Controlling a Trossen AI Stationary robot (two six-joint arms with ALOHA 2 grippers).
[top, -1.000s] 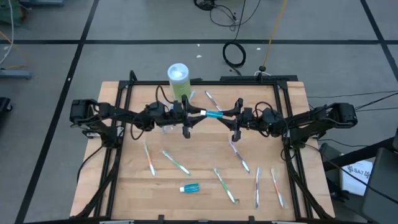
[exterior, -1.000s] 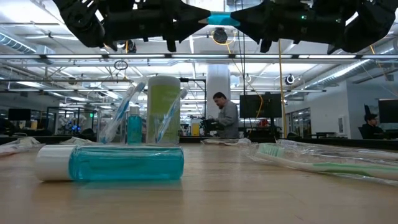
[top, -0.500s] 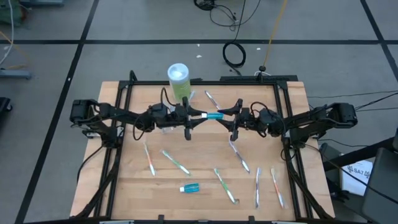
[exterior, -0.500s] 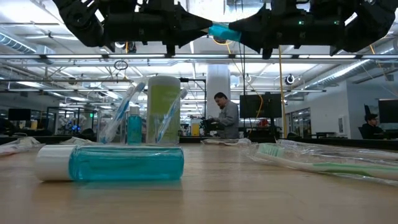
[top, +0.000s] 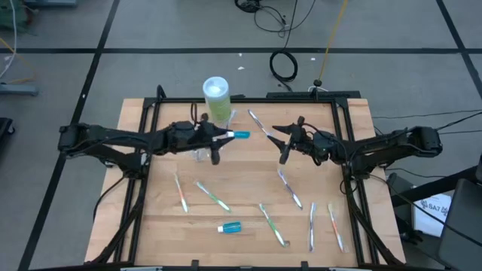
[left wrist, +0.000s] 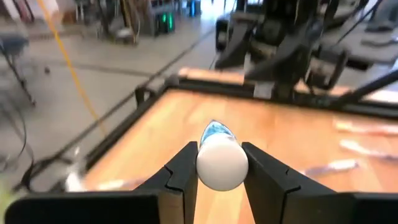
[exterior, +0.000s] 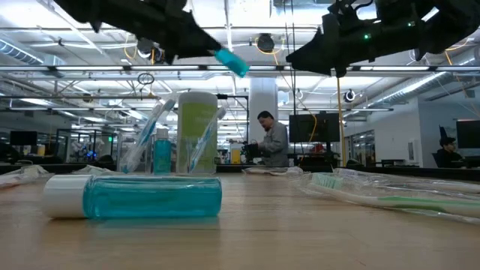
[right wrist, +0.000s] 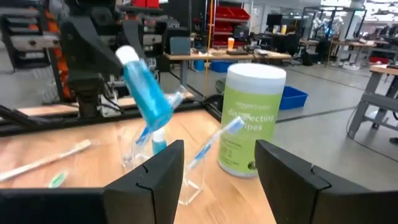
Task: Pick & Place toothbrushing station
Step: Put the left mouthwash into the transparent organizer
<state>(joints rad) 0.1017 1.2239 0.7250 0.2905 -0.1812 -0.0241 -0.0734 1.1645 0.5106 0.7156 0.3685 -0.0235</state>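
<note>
My left gripper (top: 226, 135) is shut on a small blue mouthwash bottle (top: 240, 135), high above the table just near of the green wipes canister (top: 216, 98). My right gripper (top: 280, 140) is open and empty, level with it and a little toward the table's right. Two clear plastic cups stand on the table by the canister and hold a toothbrush each, with a blue bottle there too; they also show in the low view (exterior: 159, 154). A second bottle (top: 230, 226) lies on its side near the front edge. Several toothbrushes (top: 213, 196) lie flat on the wood. My left gripper pinches the bottle's white cap end (left wrist: 222, 163) between its two fingers. The fingers come level from the table's left and lie along the bottle, which sticks out ahead of them. The bottle is lifted clear, its flat blue end (exterior: 231, 62) tipped downward.
The wipes canister (exterior: 197, 131) stands at the far edge next to the cups. Toothbrushes lie at the near middle (top: 273, 224), near right (top: 334, 226) and far middle (top: 257, 120). A black frame (top: 248, 98) edges the table. People (exterior: 274, 139) are in the room beyond.
Both grippers held the bottle between them. My right gripper has let go and drawn back toward the table's right edge. My left gripper has pulled toward the left edge with the bottle, whose free end now tips down.
</note>
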